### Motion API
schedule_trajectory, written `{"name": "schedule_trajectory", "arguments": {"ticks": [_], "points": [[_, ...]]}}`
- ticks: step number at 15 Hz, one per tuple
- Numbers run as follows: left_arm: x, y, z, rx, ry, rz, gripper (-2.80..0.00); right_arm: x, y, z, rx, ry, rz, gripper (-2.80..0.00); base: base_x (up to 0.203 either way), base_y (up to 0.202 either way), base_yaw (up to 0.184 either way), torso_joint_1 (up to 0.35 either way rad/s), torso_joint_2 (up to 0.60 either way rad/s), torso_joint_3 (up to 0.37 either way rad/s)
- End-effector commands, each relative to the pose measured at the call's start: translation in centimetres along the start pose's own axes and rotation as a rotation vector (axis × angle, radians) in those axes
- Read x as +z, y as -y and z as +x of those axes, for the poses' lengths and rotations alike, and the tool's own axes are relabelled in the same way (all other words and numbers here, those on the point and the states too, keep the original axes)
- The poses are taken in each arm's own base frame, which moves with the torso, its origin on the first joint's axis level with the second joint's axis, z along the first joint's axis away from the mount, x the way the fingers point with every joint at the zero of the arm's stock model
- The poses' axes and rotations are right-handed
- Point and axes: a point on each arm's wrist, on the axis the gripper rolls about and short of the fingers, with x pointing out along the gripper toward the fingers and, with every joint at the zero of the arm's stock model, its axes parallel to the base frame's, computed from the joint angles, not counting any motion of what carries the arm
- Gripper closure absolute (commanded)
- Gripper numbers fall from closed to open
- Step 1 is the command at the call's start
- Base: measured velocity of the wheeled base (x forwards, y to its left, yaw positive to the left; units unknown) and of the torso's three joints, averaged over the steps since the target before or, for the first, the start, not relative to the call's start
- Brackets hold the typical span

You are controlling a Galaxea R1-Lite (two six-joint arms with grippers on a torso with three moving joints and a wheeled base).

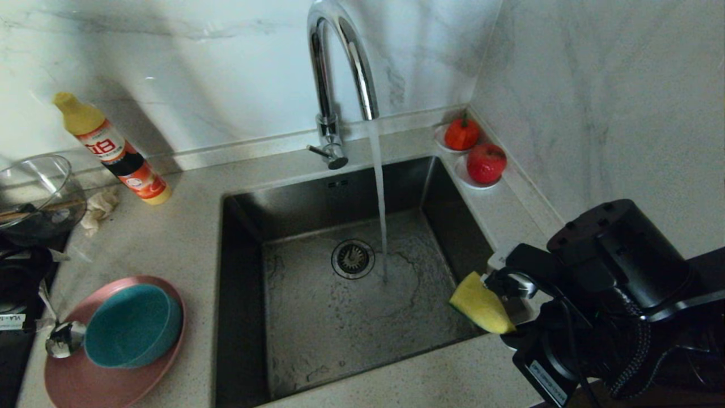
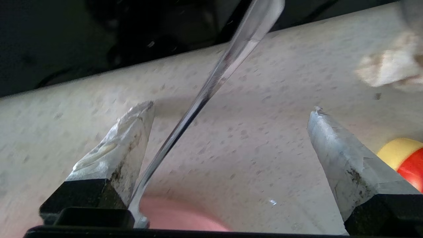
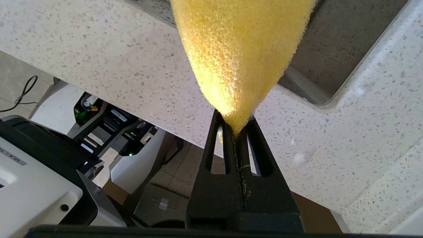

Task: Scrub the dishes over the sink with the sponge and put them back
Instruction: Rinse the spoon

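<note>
- Right hand [image 3: 235,132] is sitting above the surface [image 1: 187,238] at the sink's front right corner; its fingers are clamped together on one end of the sponge [image 1: 481,303], squeezing the yellow foam to a thin wedge; the free end is jutting over the sink [image 1: 317,317] rim.
- Tap [image 1: 340,73] is running; the stream is landing just beside the drain strainer [image 1: 352,259].
- Left hand [image 2: 228,132] is partly in the head view, at the left edge; in its wrist view the fingers are standing wide apart over the surface, straddling the spoon [image 2: 211,89] handle; the handle is lying close against one finger, and I cannot tell whether they are touching; nothing is gripped.
- Dishes are resting at the front left corner of the surface: pink plate [image 1: 113,385], teal bowl [image 1: 133,326] sitting on it, spoon bowl lying at the plate's left rim.
- Handling judgement: the spoon is looking thin, stiff, light and probably slick; best pinched across the narrow handle near mid-length, where it stands clear of the plate; a loose pinch is likely to let it swivel.
- The sponge is soft and springy, probably heavier once wet; the present end grip is leaving plenty of foam free for scrubbing.
- Plate and bowl are looking rigid; a rim pinch seems the only purchase.
</note>
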Motion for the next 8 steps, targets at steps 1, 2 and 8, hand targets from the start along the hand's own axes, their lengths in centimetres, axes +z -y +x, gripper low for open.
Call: {"name": "schedule_trajectory", "arguments": {"ticks": [1,2,8], "points": [[-0.2,-0.4,0.0,-0.058,-0.018,0.008,-2.80,-0.1,0.0,0.0,-0.001,-0.004,-0.002,0.00,0.000,0.000,0.000,0.000,0.00,0.000],[-0.4,-0.6,-0.2,-0.091,-0.042,0.017,-2.80,-0.1,0.0,0.0,-0.001,-0.004,-0.002,0.00,0.000,0.000,0.000,0.000,0.00,0.000],[-1.0,-1.4,-0.2,-0.196,-0.093,0.092,-2.80,0.0,-0.1,0.2,-0.001,-0.008,-0.003,0.00,0.000,0.000,0.000,0.000,0.00,0.000]]}}
